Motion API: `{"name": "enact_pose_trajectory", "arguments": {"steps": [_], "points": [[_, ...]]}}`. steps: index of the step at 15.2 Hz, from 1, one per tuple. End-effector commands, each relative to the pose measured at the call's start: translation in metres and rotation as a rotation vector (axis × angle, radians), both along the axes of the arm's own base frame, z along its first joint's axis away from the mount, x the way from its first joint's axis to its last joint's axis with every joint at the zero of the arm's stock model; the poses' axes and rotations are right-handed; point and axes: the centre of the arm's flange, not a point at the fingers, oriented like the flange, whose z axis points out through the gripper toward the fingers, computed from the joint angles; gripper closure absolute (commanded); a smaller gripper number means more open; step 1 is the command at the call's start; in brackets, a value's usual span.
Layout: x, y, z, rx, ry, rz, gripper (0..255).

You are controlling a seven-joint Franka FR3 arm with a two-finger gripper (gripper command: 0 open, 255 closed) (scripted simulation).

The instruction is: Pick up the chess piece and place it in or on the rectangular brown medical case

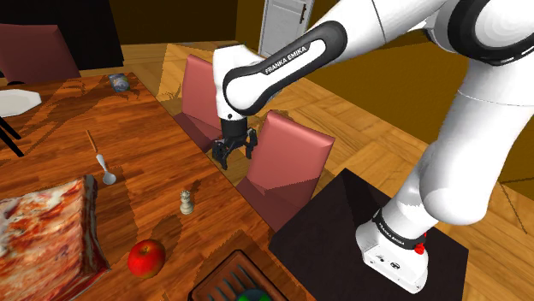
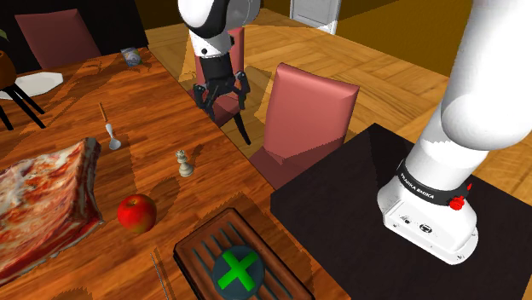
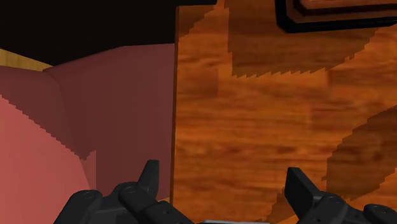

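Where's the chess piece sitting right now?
In the shoulder view the chess piece stands upright on the wooden table, to the right of the spoon and the red apple, down-left of the gripper.

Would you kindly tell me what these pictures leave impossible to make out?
- Shoulder view: rectangular brown ridged case, cut off by the bottom edge.
- Shoulder view: small pale chess piece, too small to tell which piece.
- Shoulder view: small grey object, too small to identify.

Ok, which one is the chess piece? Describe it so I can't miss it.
Start at the wooden table. In the shoulder view, to the right of the spoon and up and right of the apple, stands the chess piece. It is the only small, pale, upright figure; the spoon lies flat, the apple is round and red.
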Motion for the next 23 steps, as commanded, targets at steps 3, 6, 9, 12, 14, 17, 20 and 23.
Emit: {"name": "enact_pose_trajectory", "arguments": {"steps": [3,6,9,12,14,17,20,23], "points": [[0.026,0.035,-0.033,0.01,0.003,-0.006,0],[0.045,0.06,-0.056,0.016,0.006,-0.01,0],[0.064,0.085,-0.079,0.023,0.009,-0.014,0],[0.083,0.111,-0.101,0.03,0.012,-0.017,0],[0.096,0.128,-0.117,0.035,0.013,-0.02,0],[0.098,0.134,-0.132,0.036,0.014,-0.021,0],[0.094,0.135,-0.148,0.036,0.014,-0.021,0],[0.091,0.136,-0.161,0.036,0.014,-0.021,0]]}}
